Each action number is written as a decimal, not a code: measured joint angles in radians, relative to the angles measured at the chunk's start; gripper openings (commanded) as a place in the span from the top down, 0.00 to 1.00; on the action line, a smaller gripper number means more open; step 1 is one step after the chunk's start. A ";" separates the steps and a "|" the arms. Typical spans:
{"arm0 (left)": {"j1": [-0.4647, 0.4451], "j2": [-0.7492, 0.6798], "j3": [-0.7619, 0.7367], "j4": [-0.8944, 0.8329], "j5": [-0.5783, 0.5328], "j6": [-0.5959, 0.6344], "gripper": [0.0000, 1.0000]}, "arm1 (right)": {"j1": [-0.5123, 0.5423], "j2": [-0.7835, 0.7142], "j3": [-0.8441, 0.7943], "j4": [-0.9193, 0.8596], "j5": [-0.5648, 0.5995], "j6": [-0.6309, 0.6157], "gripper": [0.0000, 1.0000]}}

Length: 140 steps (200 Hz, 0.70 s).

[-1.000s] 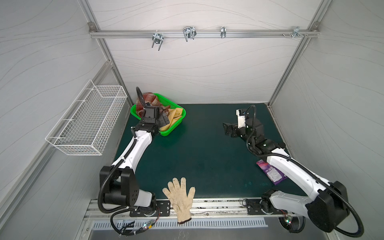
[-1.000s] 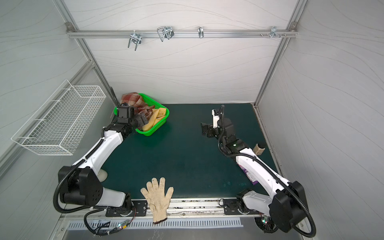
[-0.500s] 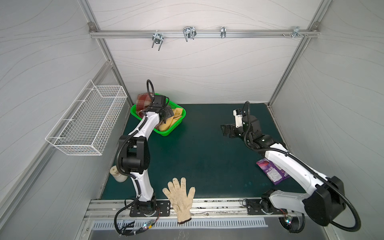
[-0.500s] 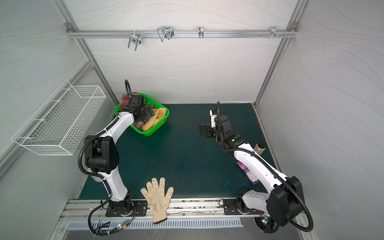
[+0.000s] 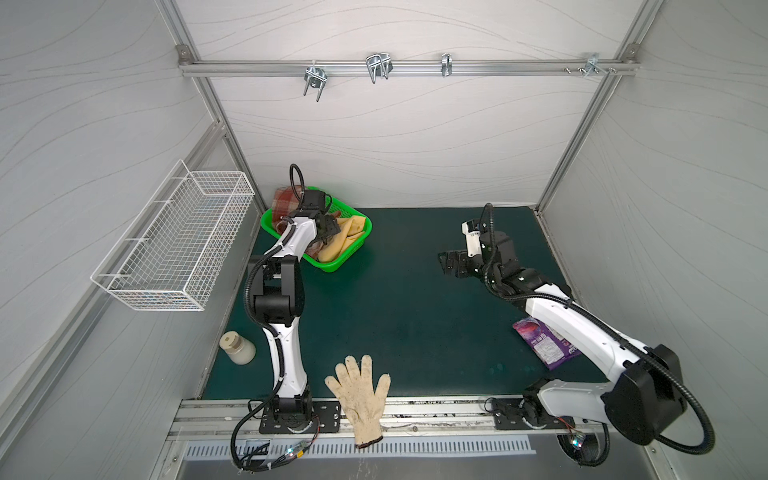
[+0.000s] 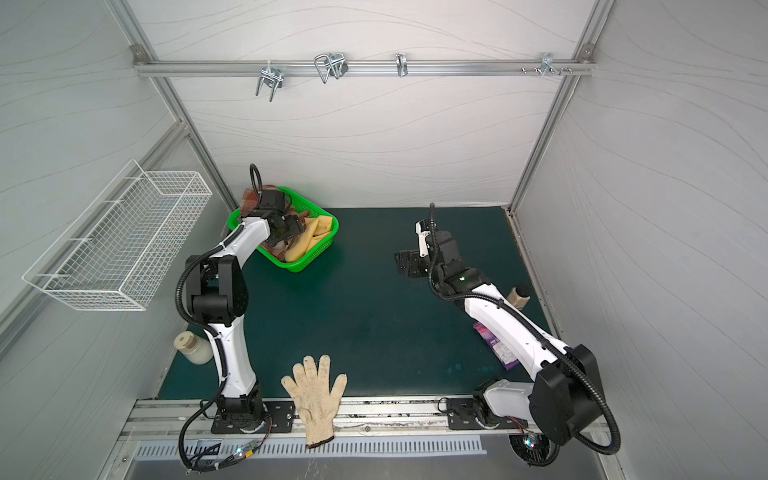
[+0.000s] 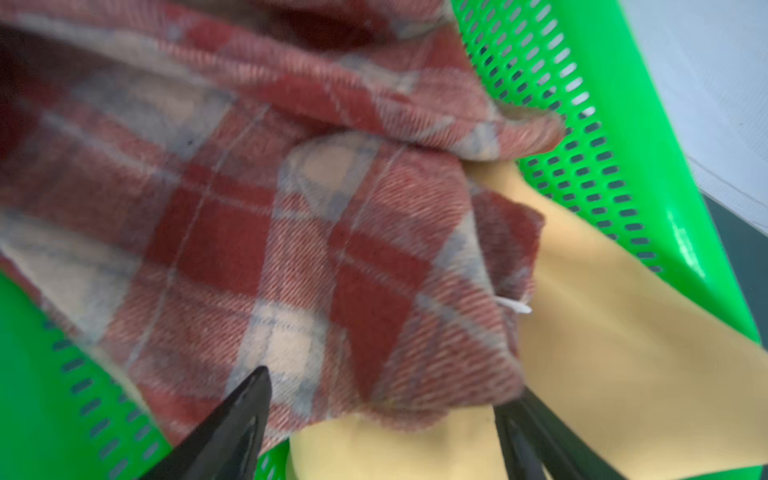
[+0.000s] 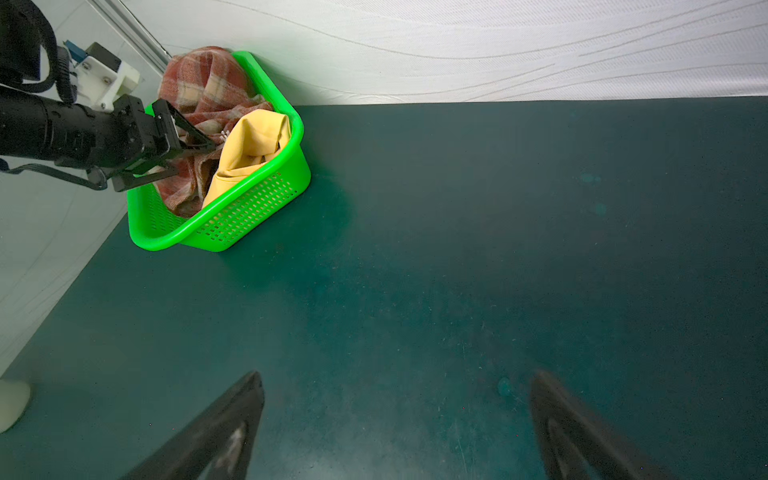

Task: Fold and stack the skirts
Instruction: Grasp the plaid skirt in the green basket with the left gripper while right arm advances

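Observation:
The rust-red and cream plaid skirt [image 5: 284, 199] [image 7: 291, 228] and the mustard-yellow skirt [image 5: 347, 235] [image 7: 602, 353] lie crumpled together in a green plastic basket [image 5: 330, 268] [image 8: 232, 216] at the back left of the mat. My left gripper [image 5: 328, 226] [image 7: 392, 384] reaches down into the basket. Its jaws are open and straddle a hanging fold of the plaid skirt where it lies over the yellow one. My right gripper [image 5: 449, 264] [image 8: 397, 376] hovers open over bare green mat at the right, with nothing between its fingers.
An off-white knitted glove [image 5: 361, 395] lies at the front edge. A purple packet [image 5: 544, 345] sits under the right arm. A white wire basket [image 5: 178, 241] hangs on the left wall. A cream jar [image 5: 237, 349] stands at the front left, another jar [image 6: 517, 295] at the right edge.
My left arm has folded upright and pushed its gripper deeper into the basket onto the plaid skirt, with the jaws narrowing a little. The right gripper shifted slightly left.

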 measured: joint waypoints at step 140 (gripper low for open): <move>0.000 0.122 0.132 -0.022 -0.002 0.054 0.99 | 0.002 0.003 -0.045 0.000 -0.023 0.019 0.01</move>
